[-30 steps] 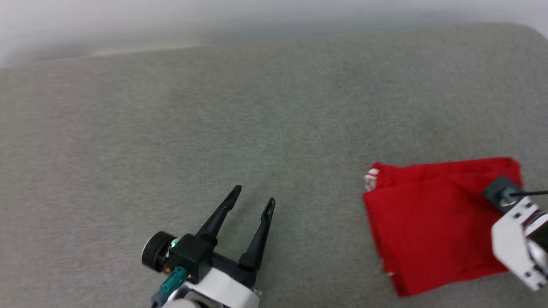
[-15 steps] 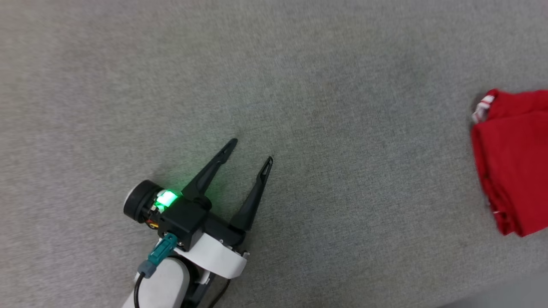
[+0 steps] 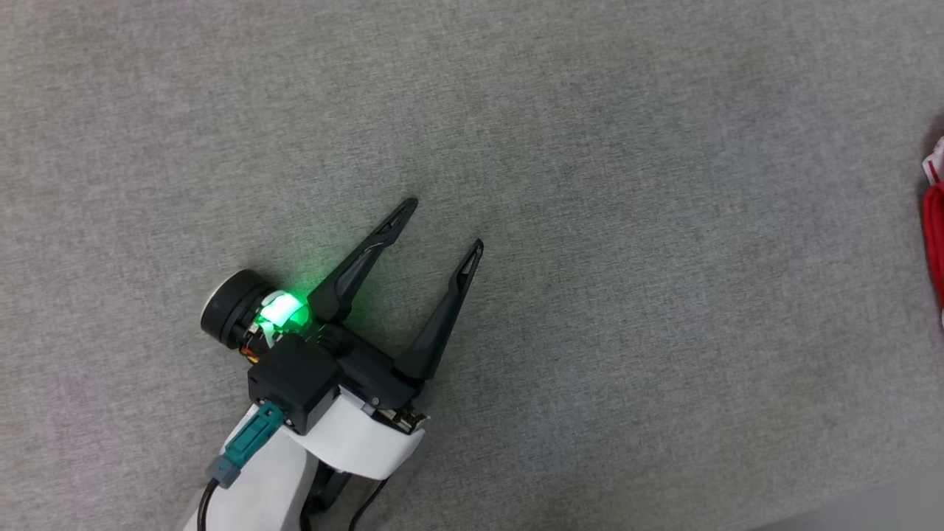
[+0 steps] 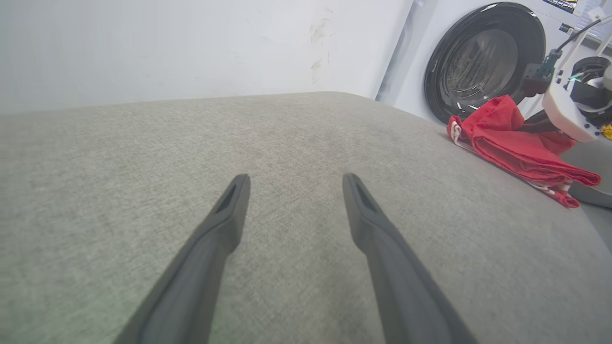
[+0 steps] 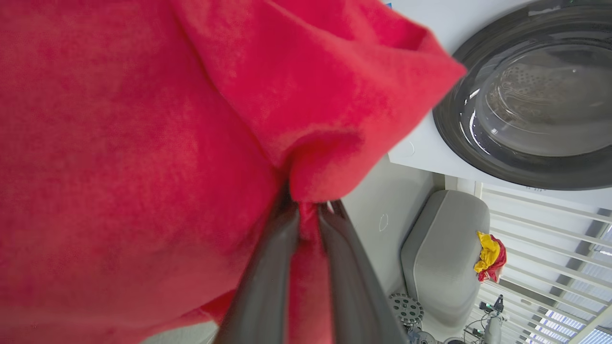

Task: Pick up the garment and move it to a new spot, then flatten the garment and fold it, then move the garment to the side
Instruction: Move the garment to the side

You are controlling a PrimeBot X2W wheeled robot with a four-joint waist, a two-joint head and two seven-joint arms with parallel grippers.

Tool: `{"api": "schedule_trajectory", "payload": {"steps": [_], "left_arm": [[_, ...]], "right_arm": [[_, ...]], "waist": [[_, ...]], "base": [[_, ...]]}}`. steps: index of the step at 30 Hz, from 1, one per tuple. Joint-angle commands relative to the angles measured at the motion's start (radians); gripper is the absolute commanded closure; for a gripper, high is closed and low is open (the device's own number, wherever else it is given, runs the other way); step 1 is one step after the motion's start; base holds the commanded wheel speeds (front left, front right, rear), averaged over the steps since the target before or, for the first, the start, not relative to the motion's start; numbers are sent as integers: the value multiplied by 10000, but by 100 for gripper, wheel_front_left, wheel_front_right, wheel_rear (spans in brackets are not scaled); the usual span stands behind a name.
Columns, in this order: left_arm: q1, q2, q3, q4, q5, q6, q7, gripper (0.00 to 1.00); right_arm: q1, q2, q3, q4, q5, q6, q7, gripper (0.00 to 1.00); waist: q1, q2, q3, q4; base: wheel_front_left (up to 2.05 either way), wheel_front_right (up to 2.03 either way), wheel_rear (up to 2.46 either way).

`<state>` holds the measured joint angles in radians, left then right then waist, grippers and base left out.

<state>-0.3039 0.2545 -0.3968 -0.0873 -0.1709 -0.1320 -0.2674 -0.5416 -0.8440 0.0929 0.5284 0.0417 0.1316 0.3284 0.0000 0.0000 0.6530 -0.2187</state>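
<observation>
The folded red garment (image 4: 511, 141) lies at the far right end of the grey cushion (image 4: 287, 143), with striped trim showing at its near corner. In the head view a sliver of the garment (image 3: 935, 236) pokes in at the right edge. In the right wrist view, red cloth of the garment (image 5: 143, 143) spreads wide, and my right gripper (image 5: 308, 212) is shut on a bunched fold of it. My left gripper (image 3: 442, 225) hovers open over bare cushion, far left of the garment, nothing between its fingers (image 4: 229, 215).
A washing machine with a dark round door (image 4: 483, 57) stands behind the garment's end of the cushion. A grey seat (image 5: 444, 253) with a yellow and red cloth (image 5: 490, 255) on it stands beyond. A white wall (image 4: 167, 43) backs the cushion.
The head camera has tilted down, and my right gripper has moved the garment to the picture's right edge, and the right arm left the picture. Neither gripper's opening has changed.
</observation>
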Motion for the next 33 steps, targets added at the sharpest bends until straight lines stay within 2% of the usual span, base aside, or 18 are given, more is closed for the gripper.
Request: {"api": "schedule_trajectory", "payload": {"steps": [1, 2, 3, 4, 13, 18, 24, 30, 33], "left_arm": [[-7, 202, 227, 422, -20, 35, 59, 0], [2, 178, 240, 437, -28, 35, 59, 0], [21, 150, 255, 440, -43, 35, 60, 0], [51, 110, 262, 433, -56, 35, 60, 0], [472, -475, 722, 523, -162, 24, 44, 0], [973, -847, 1513, 598, -108, 27, 44, 0], [1676, -1185, 2646, 494, 7, 38, 26, 0], [2462, -1525, 3544, 490, -60, 57, 24, 0], [2821, -1576, 3797, 565, -3, 48, 24, 0]], "right_arm": [[-186, 152, -182, 157, -114, -18, -22, 100], [-203, 244, -303, 224, -148, -18, 13, 100], [-202, 301, -365, 255, -240, -18, 44, 81], [-215, 349, -444, 250, -322, -18, 65, 0], [-11, 625, -850, -653, -472, -18, 460, 0], [282, 1228, -1308, -1762, -133, -17, 232, 0], [1131, 2793, -1680, -3494, 206, -17, -658, 0], [2472, 4867, -1906, -5084, 769, -14, -1718, 0], [3263, 5642, -1836, -5589, 942, -14, -2277, 0]], "waist": [[0, 0, -19, 74], [0, 0, -69, 102], [0, 0, -135, 126], [0, 0, -216, 144], [0, 0, -1682, 392], [0, 0, -2852, 715], [0, 0, -4137, 1147], [0, 0, -5199, 1504], [0, 0, -5567, 1653]], "base": [[0, 0, 0], [0, 0, 0], [0, 0, 0], [0, 0, 0], [0, 0, 0], [0, 0, 0], [0, 0, 0], [0, 0, 0], [0, 0, 0]]}}
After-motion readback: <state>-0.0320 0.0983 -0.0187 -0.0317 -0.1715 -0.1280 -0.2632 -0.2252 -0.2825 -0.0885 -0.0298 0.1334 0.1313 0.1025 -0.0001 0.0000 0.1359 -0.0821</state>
